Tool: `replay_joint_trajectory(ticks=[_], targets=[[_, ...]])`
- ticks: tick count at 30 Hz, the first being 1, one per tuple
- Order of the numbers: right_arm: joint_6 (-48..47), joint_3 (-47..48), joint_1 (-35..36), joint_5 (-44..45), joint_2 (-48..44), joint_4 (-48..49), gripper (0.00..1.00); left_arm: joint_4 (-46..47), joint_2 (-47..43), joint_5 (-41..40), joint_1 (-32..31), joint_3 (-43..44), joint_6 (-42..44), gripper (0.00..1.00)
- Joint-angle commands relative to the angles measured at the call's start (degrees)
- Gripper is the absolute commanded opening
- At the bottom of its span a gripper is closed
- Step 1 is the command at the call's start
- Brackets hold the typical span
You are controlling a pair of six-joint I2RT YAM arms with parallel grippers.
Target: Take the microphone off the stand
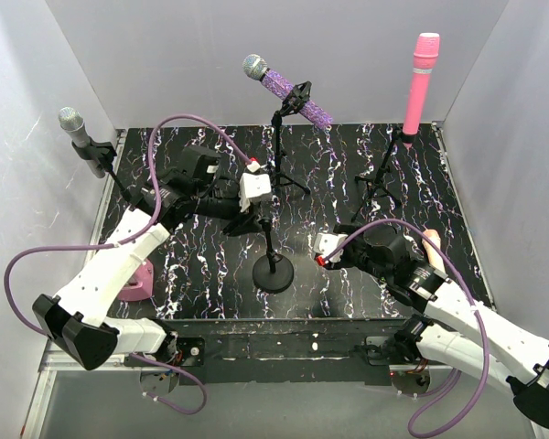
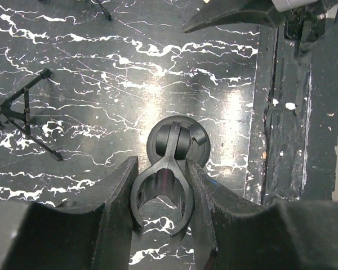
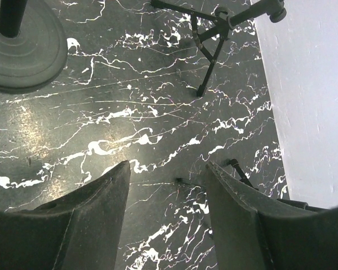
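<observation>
Pinching the bare clip (image 2: 170, 157) of the round-base stand (image 1: 274, 273) at the centre of the bench (image 1: 210, 283), the left end effector (image 2: 160, 169) has its fingers pressed against both sides of the clip. The right end effector (image 3: 168, 169) is spread, holds nothing and hovers over the bench just right of that stand. Three mics sit on other stands along the far edge. The purple microphone (image 1: 288, 89) is tilted in a tripod clip at far centre. The pink microphone (image 1: 421, 82) is upright at far right. The grey microphone (image 1: 78, 133) is at far left.
</observation>
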Motion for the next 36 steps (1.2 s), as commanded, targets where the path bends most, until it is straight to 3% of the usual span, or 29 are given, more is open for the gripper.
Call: replay_joint_trajectory(ticks=[1, 2, 4, 6, 8, 14, 26, 31, 36], targets=[[2.0, 1.2, -0.1, 0.1, -0.9, 1.5, 0.62, -2.4, -2.1, -2.3, -0.5, -1.0, 5.9, 0.00], [2.2, 1.0, -0.1, 0.0, -0.9, 1.5, 0.62, -2.9, -2.2, -1.8, -0.6, -1.0, 5.7, 0.06], [2.6, 0.9, -0.1, -0.1, -0.8, 1.4, 0.62, -4.5, -2.0, 0.2, -0.7, -0.8, 5.7, 0.38], [2.8, 0.8, -0.1, -0.3, -0.7, 1.4, 0.62, -4.9, -2.1, 1.1, -0.8, -1.0, 5.4, 0.63], [2.9, 0.8, -0.1, -0.4, -0.8, 1.5, 0.62, -4.8, -2.2, 1.5, -0.8, -1.1, 4.7, 0.77], [3.5, -0.3, -0.1, -0.5, -1.2, 1.8, 0.62, -4.8, -0.8, 3.7, -0.8, -1.4, 6.7, 0.84], [5.3, -2.8, -0.2, -1.1, -3.6, 0.3, 0.62, -2.3, 8.3, 5.5, -5.8, -4.5, 15.0, 0.84], [5.6, -4.1, -0.7, -1.2, -5.2, -0.3, 0.62, -2.7, 13.3, 4.1, -8.1, -4.1, 19.0, 0.81], [5.5, -4.6, -1.3, -0.4, -6.2, 0.0, 0.62, -5.6, 17.6, 0.4, -9.1, -2.9, 24.5, 0.71]])
